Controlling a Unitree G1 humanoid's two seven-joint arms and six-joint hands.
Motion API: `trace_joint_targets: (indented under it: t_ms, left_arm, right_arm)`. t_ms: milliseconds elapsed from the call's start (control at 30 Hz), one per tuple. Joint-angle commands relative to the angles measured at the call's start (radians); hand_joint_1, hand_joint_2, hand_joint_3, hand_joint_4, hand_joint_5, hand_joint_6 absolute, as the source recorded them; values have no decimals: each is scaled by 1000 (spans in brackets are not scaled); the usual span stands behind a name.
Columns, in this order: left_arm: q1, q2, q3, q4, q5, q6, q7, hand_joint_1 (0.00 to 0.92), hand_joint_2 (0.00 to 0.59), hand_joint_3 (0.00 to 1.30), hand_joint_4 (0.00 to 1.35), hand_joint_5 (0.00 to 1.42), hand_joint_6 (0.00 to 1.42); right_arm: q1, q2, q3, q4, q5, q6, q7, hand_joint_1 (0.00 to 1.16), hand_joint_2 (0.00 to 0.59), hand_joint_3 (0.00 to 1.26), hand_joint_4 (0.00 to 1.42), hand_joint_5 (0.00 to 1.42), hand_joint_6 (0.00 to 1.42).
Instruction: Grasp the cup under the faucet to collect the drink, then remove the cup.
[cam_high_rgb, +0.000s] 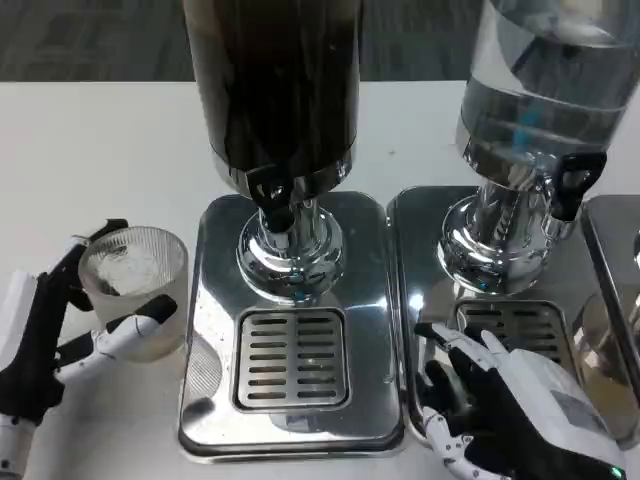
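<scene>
A clear ribbed cup (134, 284) is held just above the white table left of the dark drink dispenser (277, 90). My left hand (60, 335) wraps around it, fingers on its front and far side. The cup holds ice. The dispenser's black faucet (271, 196) hangs over a slotted drip grate (291, 357) on a steel base, with nothing under it. My right hand (510, 405) rests with fingers spread on the neighbouring dispenser's base, holding nothing.
A second dispenser (540, 90) with clear liquid and its own black tap (575, 180) stands at the right on a steel tray (420, 300). Another steel base edge (615, 300) shows at far right. Bare white table (90, 150) lies to the left and behind.
</scene>
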Motion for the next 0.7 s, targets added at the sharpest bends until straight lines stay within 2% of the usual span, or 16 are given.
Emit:
trace_joint_targets:
  t_ms: [33, 700]
  left_arm:
    - [9, -3, 17, -52, -22, -41, -6, 269, 222, 280, 347, 648, 737]
    - [-18, -48, 1, -81, -14, -64, -89, 263, 217, 290, 360, 657, 745]
  right_arm:
    - [8, 1, 1, -13, 5, 2, 4, 471, 586, 118, 96, 3, 65]
    - [16, 17, 2, -15, -6, 1, -6, 482, 586, 118, 96, 4, 65]
